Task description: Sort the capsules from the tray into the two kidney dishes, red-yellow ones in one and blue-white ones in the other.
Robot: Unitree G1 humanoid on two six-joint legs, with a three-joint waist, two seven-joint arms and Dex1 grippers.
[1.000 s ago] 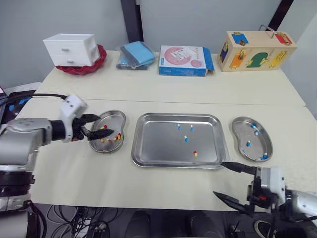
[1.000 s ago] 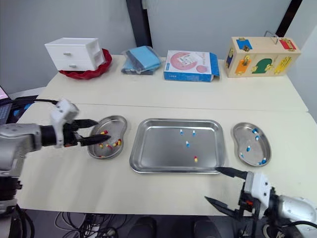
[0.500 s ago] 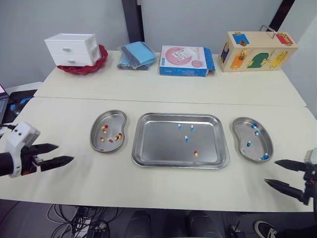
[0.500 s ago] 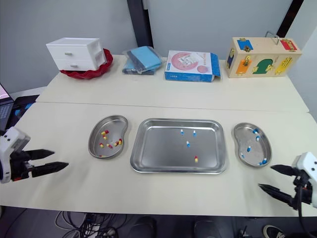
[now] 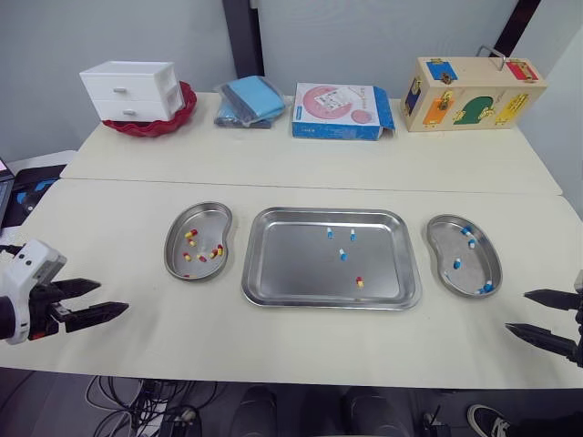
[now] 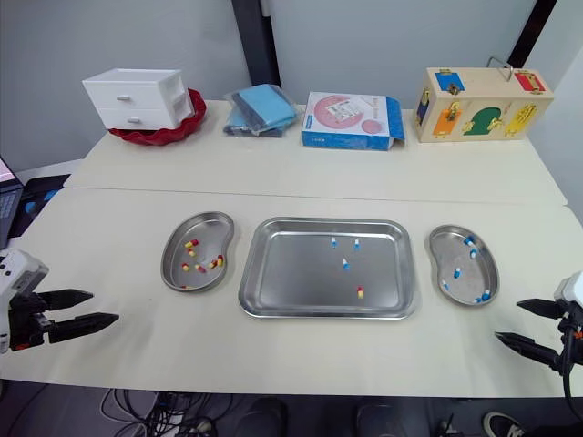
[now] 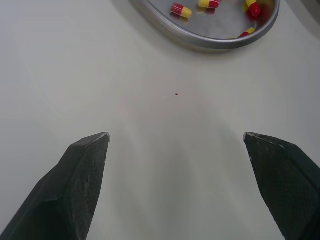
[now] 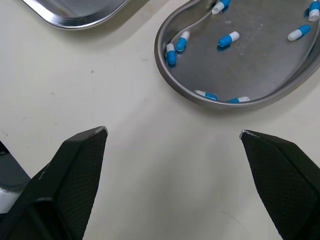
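Sitting dead centre on the table [image 5: 137,182] is the tray [image 5: 291,264], and it's got four bits in it. There are three blue-white capsules [image 5: 342,255] loosely grouped in the far-middle part. One red-yellow capsule [image 5: 359,282] is on its own nearer the front edge, a bit toward the robot's right. The left kidney dish [image 5: 208,223] is just beside the tray on the robot's left and holds a handful of red-yellow capsules [image 7: 180,10]. The right kidney dish [image 5: 475,266] is just beside the tray on the other side, with several more blue-white capsules scattered around in it, a couple tucked against the rim closest to the robot. Both arms are low by the front edge of the table, well apart from the tray. The left gripper [image 5: 111,299] hangs out past the left dish with its fingers spread wide and nothing between them, just bare tabletop under it in the wrist view. Same deal for the right gripper [image 5: 517,311]: fingers wide apart, empty, parked in front of the right dish. Along the back of the table there's a white drawer unit [image 5: 129,91] up against a red bowl [image 5: 150,127], then a blue bundle [image 5: 248,100], a blue and pink box [image 5: 339,111] and a wooden latch box [image 5: 474,91].
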